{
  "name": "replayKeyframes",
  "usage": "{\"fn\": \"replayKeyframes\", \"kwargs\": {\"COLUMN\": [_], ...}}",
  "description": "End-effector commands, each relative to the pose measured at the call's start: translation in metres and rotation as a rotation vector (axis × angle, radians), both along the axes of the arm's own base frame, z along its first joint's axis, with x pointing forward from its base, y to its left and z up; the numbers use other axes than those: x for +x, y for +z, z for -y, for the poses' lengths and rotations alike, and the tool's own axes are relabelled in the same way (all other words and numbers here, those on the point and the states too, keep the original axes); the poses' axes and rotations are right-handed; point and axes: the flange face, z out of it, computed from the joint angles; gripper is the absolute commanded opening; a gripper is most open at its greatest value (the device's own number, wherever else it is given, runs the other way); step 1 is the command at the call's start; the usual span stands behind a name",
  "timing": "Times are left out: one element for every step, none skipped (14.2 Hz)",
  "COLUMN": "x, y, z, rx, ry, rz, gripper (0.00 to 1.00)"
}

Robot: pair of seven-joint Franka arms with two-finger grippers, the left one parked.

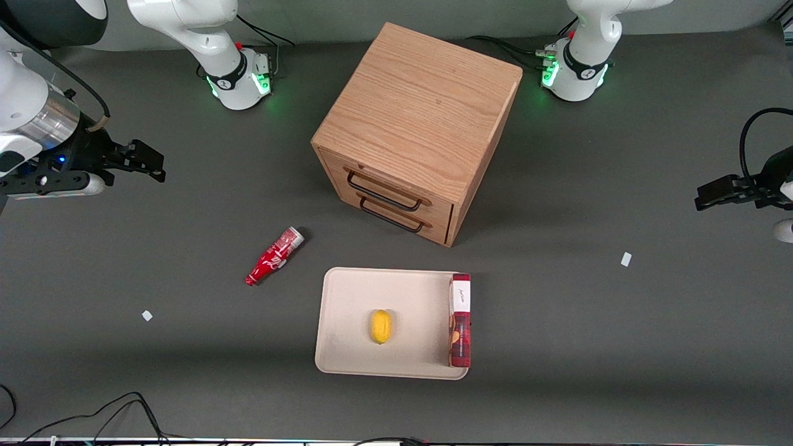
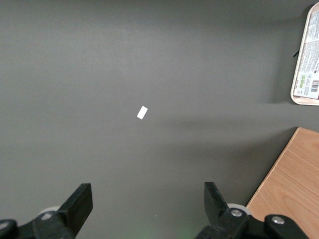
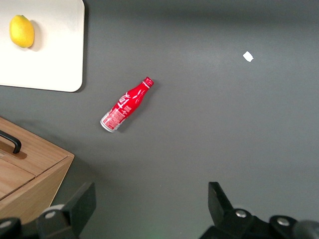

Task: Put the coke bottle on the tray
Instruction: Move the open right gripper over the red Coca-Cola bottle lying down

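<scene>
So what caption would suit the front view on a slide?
Open pincer waits above the table while coke bottle lies beside the tray.

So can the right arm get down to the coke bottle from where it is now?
Probably yes: the coke bottle lies alone on bare table beside the tray, and the open gripper hangs clear toward the working arm's end.

White glossy arm, black gripper, silver wrist band, green-lit base, black cables

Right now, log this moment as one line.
pincer: open, clear of bottle | coke bottle: lying on table beside tray | tray: holds lemon, box
</scene>
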Motion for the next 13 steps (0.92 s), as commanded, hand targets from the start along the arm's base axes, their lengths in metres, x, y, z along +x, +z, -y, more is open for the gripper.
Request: {"fn": "replayKeyframes", "kwargs": {"x": [-0.003, -0.003, -0.003, -0.003, -0.004, -0.003, -0.003, -0.003, -0.004, -0.003, 0.0, 0.003, 0.005], "y": [0.002, 0.001, 0.001, 0.001, 0.001, 0.001, 0.0, 0.0, 0.0, 0.006, 0.01, 0.01, 0.008], "z": [0.0, 0.0, 0.001, 0.001, 0.0, -0.001, -0.002, -0.006, -0.017, -0.024, -0.026, -0.03, -0.042], "rx": [-0.016, -0.016, -0.016, -0.016, -0.017, -0.015, -0.013, -0.014, -0.017, -0.015, -0.01, -0.006, -0.004], "ry": [-0.008, -0.007, -0.013, -0.018, -0.016, -0.019, -0.024, -0.068, -0.113, -0.146, -0.188, -0.229, -0.259], "rz": [0.004, 0.003, 0.0, -0.002, -0.005, -0.005, -0.008, -0.009, -0.008, 0.006, 0.016, 0.017, 0.014], "gripper": [1.0, 1.0, 1.0, 1.0, 1.0, 1.0, 1.0, 1.0, 1.0, 1.0, 1.0, 1.0, 1.0]}}
